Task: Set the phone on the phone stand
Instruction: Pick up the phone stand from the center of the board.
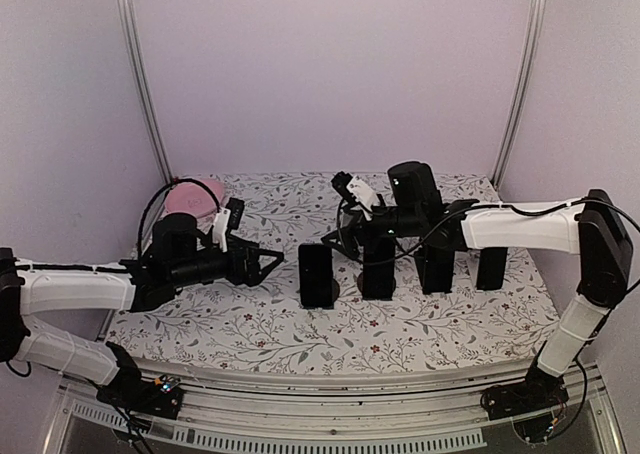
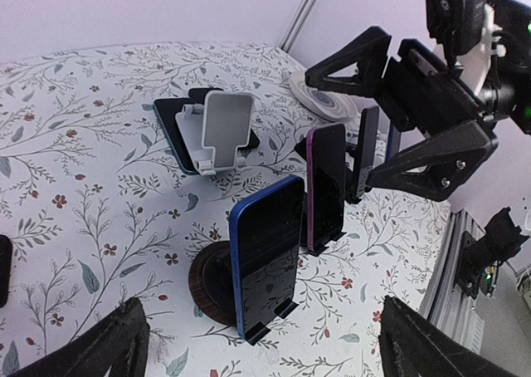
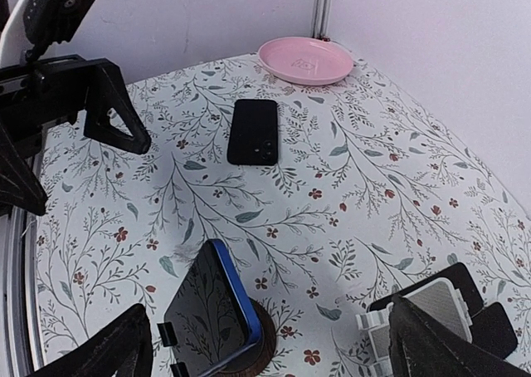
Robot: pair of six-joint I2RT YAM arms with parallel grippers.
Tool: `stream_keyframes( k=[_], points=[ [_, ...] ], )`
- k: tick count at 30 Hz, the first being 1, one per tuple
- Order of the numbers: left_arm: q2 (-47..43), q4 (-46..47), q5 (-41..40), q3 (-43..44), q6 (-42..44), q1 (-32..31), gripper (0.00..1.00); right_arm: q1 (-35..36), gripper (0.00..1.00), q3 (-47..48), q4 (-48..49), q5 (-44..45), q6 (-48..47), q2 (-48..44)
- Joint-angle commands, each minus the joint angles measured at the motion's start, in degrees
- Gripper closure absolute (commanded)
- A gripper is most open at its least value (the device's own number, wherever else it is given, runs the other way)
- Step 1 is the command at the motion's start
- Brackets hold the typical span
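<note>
Down at the near edge of the counter (image 1: 250, 339), both arms reach in from their bases. Left claw (image 1: 272, 266) hangs well above the floral surface, jaws spread wide with nothing in them, pointed at the blue phone (image 2: 267, 257) and just short of it, not touching. And that blue phone is up: it stands nearly upright, leaning back a little, dark screen toward the left wrist camera, bottom edge seated in the round stand (image 2: 211, 292). Just beside it to the right, a pink phone (image 2: 326, 186) stands upright on a stand of its own, and two more dark phones (image 1: 435, 269) carry the row on toward the right side. Above and behind that row hovers the right claw (image 2: 340, 128), jaws gaping, holding nothing. Under it sits a white stand (image 2: 222, 129), with dark slabs (image 2: 172, 128) lying flat just behind it; whether those are phones I can't tell. Further left, a black phone (image 3: 253, 131) lies flat on the counter, well apart from every stand. Far back in the left corner, a pink plate (image 3: 305, 60).
</note>
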Motion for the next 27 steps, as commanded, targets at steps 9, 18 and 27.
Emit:
stream_keyframes(
  k=[9, 18, 27],
  points=[
    [0.6, 0.3, -3.3, 1.1, -1.3, 1.6, 0.03, -2.3, 0.01, -4.2, 3.6, 13.7, 15.7, -7.8],
    [8.4, -7.3, -5.6, 13.9, 1.0, 2.0, 0.03, -3.4, 0.01, -14.7, 8.1, 20.1, 23.9, -18.1],
    [24.7, -17.7, -9.2, 35.2, 2.0, 0.5, 0.04, -3.5, 0.01, -17.6, 2.2, 21.2, 29.4, -26.9]
  ],
)
